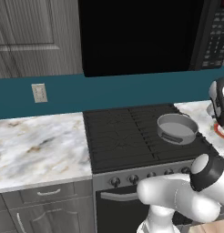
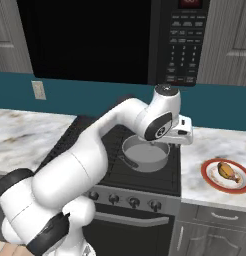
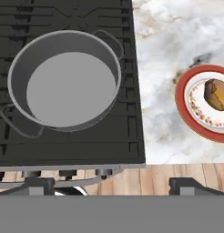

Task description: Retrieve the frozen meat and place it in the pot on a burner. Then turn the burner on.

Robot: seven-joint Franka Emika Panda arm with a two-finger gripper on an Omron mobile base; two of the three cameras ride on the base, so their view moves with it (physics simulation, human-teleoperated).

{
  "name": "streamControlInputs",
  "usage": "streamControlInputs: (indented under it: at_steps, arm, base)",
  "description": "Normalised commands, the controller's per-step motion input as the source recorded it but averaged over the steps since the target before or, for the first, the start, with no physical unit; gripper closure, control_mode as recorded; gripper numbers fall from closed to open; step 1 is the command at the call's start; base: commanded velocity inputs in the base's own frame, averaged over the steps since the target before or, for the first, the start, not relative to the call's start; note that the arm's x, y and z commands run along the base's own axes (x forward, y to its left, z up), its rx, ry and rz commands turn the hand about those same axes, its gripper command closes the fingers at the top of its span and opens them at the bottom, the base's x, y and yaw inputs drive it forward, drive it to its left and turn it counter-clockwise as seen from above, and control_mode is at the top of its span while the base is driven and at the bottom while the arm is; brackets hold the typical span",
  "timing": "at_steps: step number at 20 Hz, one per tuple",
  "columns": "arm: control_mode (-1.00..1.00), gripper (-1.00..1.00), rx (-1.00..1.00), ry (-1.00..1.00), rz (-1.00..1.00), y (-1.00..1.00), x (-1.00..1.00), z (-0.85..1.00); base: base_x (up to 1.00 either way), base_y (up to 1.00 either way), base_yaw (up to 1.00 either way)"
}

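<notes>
shallow round grey metal pot (image 3: 66, 79) sitting empty on the black grated burner (image 3: 63, 136) at the right side of the dark gas cooktop, handle on either side. small orange-brown lump of frozen meat (image 2: 226, 170) lying on the red-rimmed white plate (image 2: 211, 181) on the marbled desk (image 2: 215, 145), just right of the stove and well apart from the pot. white arm's hand (image 3: 112, 185) hovering above the pot's right edge, fingers spread wide, holding nothing. row of knobs (image 2: 126, 201) along the stove front.
</notes>
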Motion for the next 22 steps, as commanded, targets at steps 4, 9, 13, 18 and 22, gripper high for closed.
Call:
streamControlInputs:
  at_steps: [4,9,13,18,22]
  arm:
    - [-1.0,-1.0,-0.07,0.14,0.0,-0.87,0.18,-0.31]
    - [-1.0,-1.0,-0.08,0.21,-0.06,-0.9,0.12,-0.26]
    - [-1.0,-1.0,-0.01,0.12,-0.01,-0.77,0.18,-0.05]
    - [-1.0,-1.0,0.04,0.05,0.03,-0.5,0.26,-0.01]
    - [-1.0,-1.0,0.01,-0.02,0.09,-0.14,0.08,-0.01]
  base:
    - [0.0,0.0,0.0]
    - [0.0,0.0,0.0]
    - [0.0,0.0,0.0]
    - [0.0,0.0,0.0]
    - [0.0,0.0,0.0]
